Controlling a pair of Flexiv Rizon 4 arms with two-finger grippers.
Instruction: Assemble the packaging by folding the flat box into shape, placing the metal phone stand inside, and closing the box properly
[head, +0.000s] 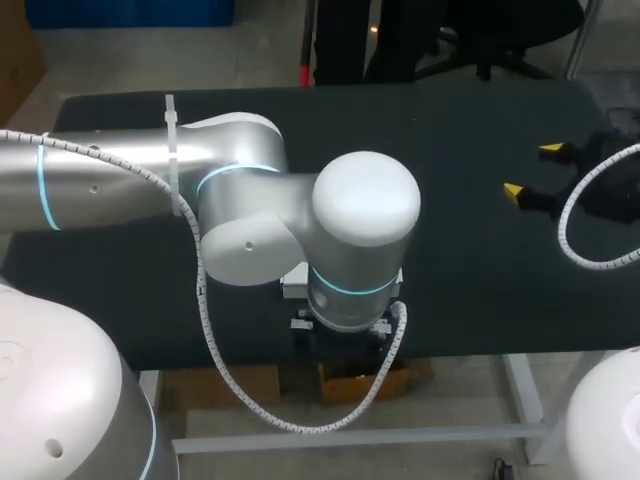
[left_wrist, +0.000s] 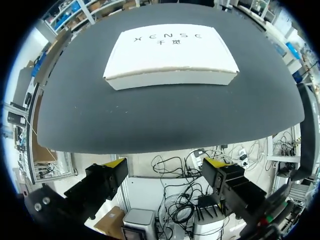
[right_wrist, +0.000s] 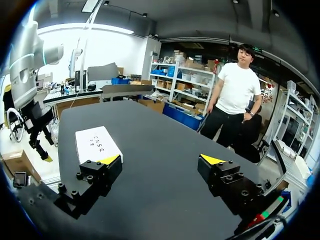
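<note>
Black matting covers the counter in the head view. The left arm is seen coming in from the left, with its bulky wrist over the middle of the counter's near edge. Its fingers are hidden beneath that wrist, and the box can only partly be made out from this view. The right hand is held above the counter's right side, with its yellow tips spread wide and nothing between them.

In the left wrist view, the left hand is seen held out past the counter's near edge. Its two fingers are set far apart and nothing is gripped. The box, white and closed, is laid flat on the counter ahead of the hand, well apart from it. Dark print is carried on its lid.

In the right wrist view, the right hand is shown well above the counter, spread wide and empty. The box is found lying flat just ahead of one finger, outside the gap. Beyond the box, the left arm is seen upright at the counter's edge, its dark hand hanging below it.
</note>
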